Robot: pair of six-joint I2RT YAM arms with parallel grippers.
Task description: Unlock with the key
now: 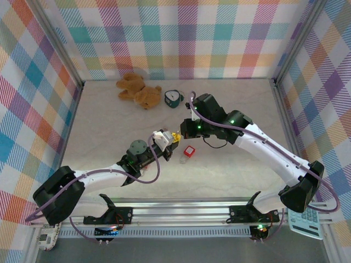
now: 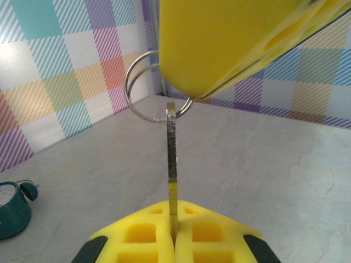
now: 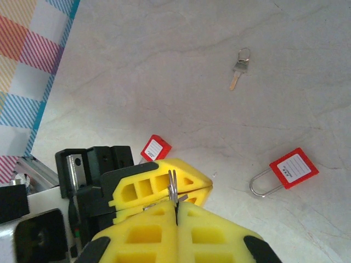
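**Top view.** The two claws meet tip to tip just beside the red padlock [image 1: 190, 152], on its far side: left claw [image 1: 173, 138], right claw [image 1: 184, 131]. The key is too small to make out from up here. The padlock lies on the table [image 1: 247, 98] with bare surface all round it. A teddy bear [image 1: 137, 90] and a small teal clock [image 1: 174, 98] sit well beyond the padlock, near the back wall. A calculator [image 1: 307, 222] lies far from the padlock, past the near rail.

**Left wrist.** The key [image 2: 173, 159] stands upright with its lower end clenched between the left claw's fingers [image 2: 137, 235]. Its head is threaded on a key ring [image 2: 143, 87], which runs up under the right claw's fingers [image 2: 230, 44]. The key is held high over open table.

**Right wrist.** The right claw [image 3: 176, 211] is pressed closed, pinching the key ring [image 3: 173, 186] against the tips of the left claw's fingers [image 3: 148, 192]. The red padlock [image 3: 293, 167] lies flat, its shackle [image 3: 262, 183] pointing toward the claws but clear of them. A second red padlock [image 3: 155, 149] sits just behind the left claw, partly hidden. A spare key [image 3: 238, 74] lies well apart from the red padlock, with bare table between. The plaid wall [image 3: 33, 82] meets the table edge far off.
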